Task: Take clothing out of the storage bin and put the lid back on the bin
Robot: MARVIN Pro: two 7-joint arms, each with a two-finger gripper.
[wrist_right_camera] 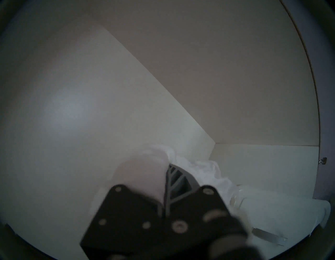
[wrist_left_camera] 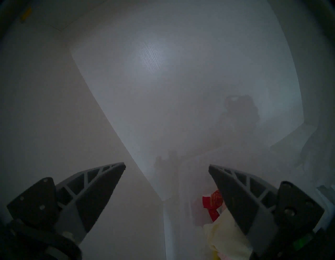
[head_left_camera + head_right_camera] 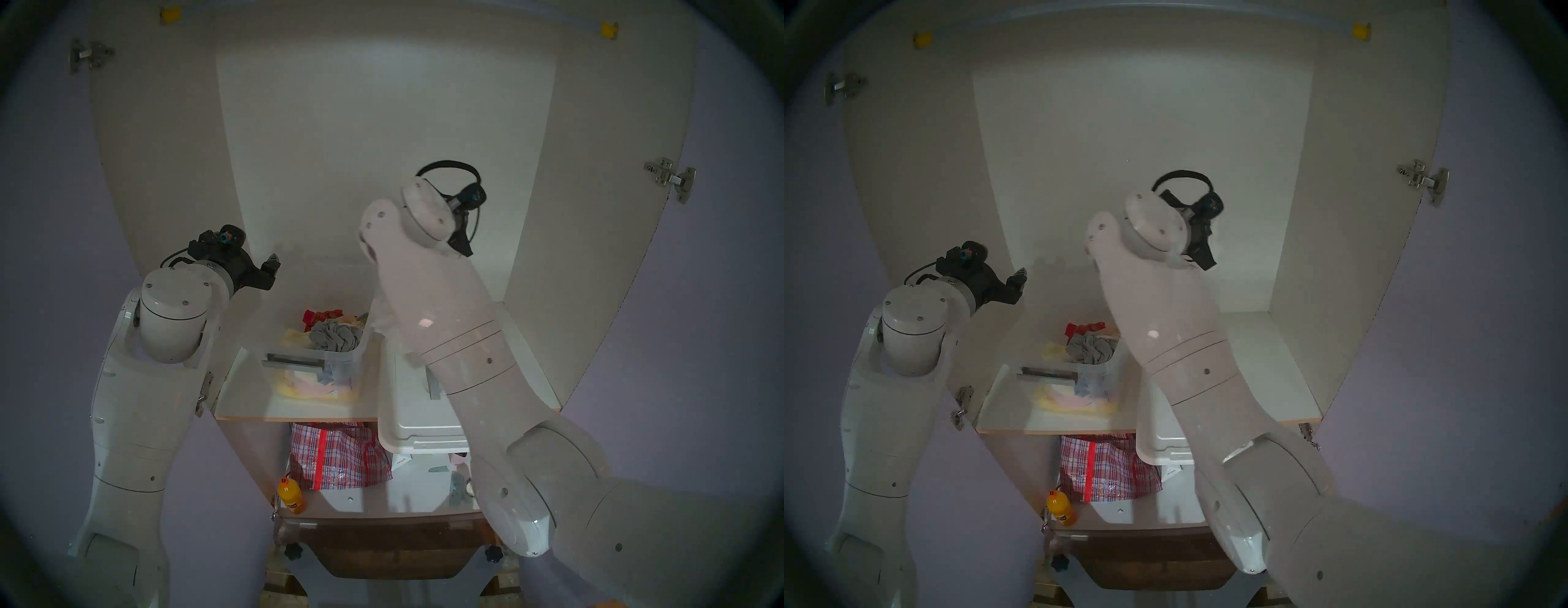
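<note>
In the head views the rectangular see-through plastic storage bin (image 3: 316,352) stands uncovered on the white cupboard shelf (image 3: 237,395), a grey bar latch (image 3: 292,361) across its near short side, with a grey ruffled garment (image 3: 335,335), a red piece of cloth (image 3: 318,316) and pale yellow fabric (image 3: 297,335) piled inside. At 3 o'clock from the bin, just beside it, lies the flat white opaque plastic lid (image 3: 407,424), its near edge jutting past the shelf front and most of it hidden under the right forearm. The left end effector (image 2: 166,168) hangs at 10 o'clock from the bin, above the shelf, released with its dark ribbed fingers (image 2: 101,179) spread wide and nothing between them. The right end effector (image 1: 167,174) is clenched on the thin, wrinkled white fabric garment (image 1: 203,170), which drapes off the fingers toward 4 o'clock in the right wrist view, above the lid (image 1: 282,212) lying below; in the head views a fold of this garment (image 3: 388,322) shows at the forearm's edge, just at 2 o'clock from the bin. On the lower shelf a red-and-blue checked woven bag (image 3: 335,458) sits at 6 o'clock from the bin, with an orange bottle (image 3: 292,496) at 7 o'clock from the bag.
</note>
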